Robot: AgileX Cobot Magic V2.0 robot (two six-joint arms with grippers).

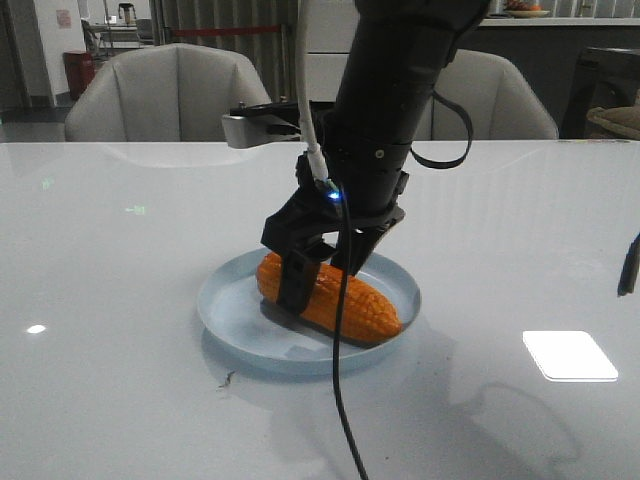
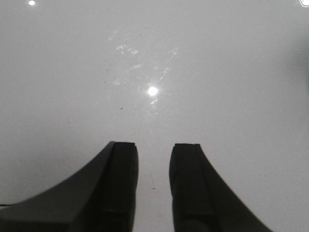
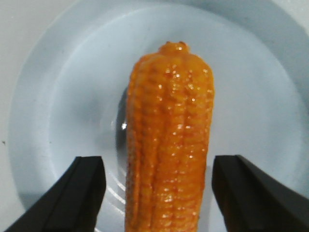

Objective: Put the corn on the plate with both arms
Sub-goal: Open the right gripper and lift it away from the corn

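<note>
- A glossy pale counter (image 1: 120, 260) fills the foreground of the front view, with grey padded chairs (image 1: 175, 92) behind its far edge and a bright square of reflected light (image 1: 569, 355) on its right side.
- The plate (image 1: 232, 322) sits on the counter near the middle, and the corn (image 1: 355, 305) lies inside it, slanting from the back left toward the front right rim.
- The right end effector (image 1: 318, 277) stands over the corn, reaching down from a black arm (image 1: 400, 90), with a black cable (image 1: 340, 400) trailing toward the camera.
- In the right wrist view its fingers (image 3: 79, 193) are spread wide, one on each side of the corn (image 3: 169, 145), with plate (image 3: 58, 96) visible in the gaps; they do not touch the cob.
- The left end effector (image 2: 153, 186) shows only in its own wrist view, over bare counter (image 2: 154, 58): its fingers (image 2: 120, 183) stand slightly apart with nothing between them.
</note>
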